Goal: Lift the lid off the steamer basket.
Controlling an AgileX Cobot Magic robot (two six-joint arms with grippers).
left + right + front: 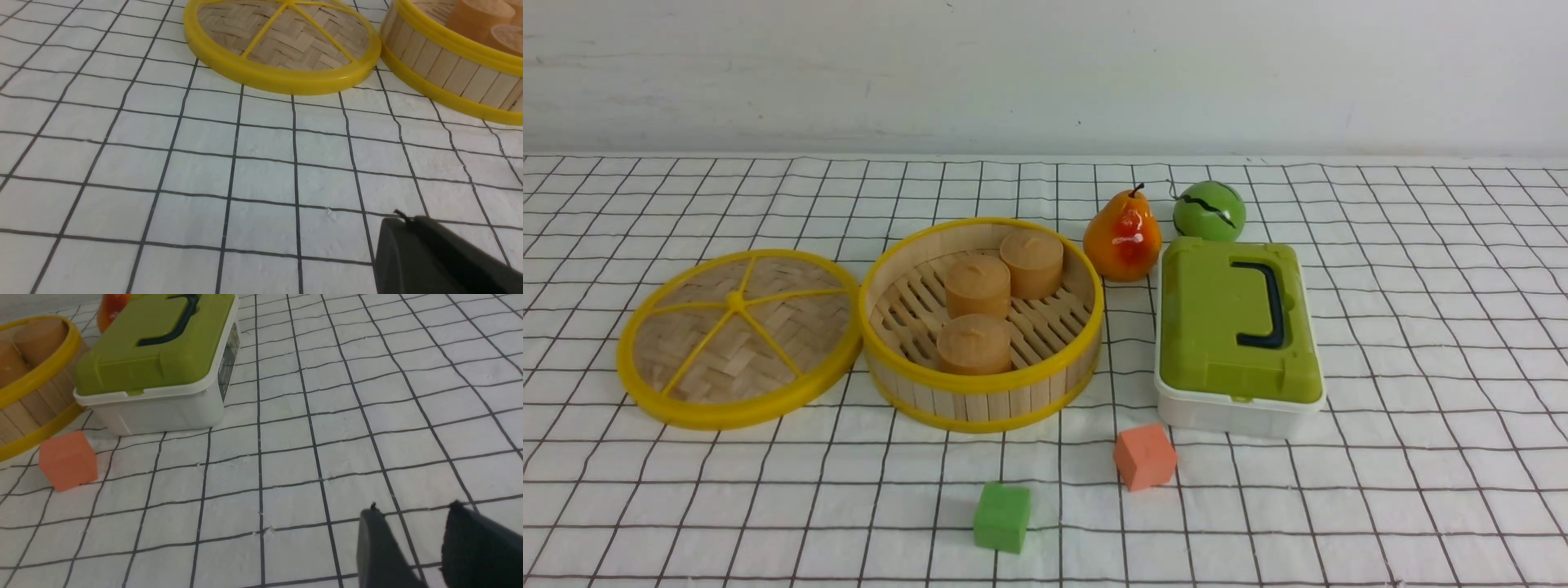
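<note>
Lying flat on the gridded cloth (1421, 343), one lid (737, 339): woven bamboo disc, yellow rim, five yellow spokes, off the basket and touching its left side; bare cloth to its left and front. One steamer basket (988, 400): round, upright bamboo slats, yellow rims, slatted floor, uncovered, holding three tan cylinders (977, 286). Near its right rear, one glossy pear (1121, 238), one green ball (1209, 211). One white box (1225, 412), green lid, black handle. In front, one green cube (1002, 516), one orange cube (1145, 456). Wide bare cloth at right. Left gripper (412, 253): clenched, empty, above bare cloth. Right gripper (425, 547): jaws slightly parted, empty.
</note>
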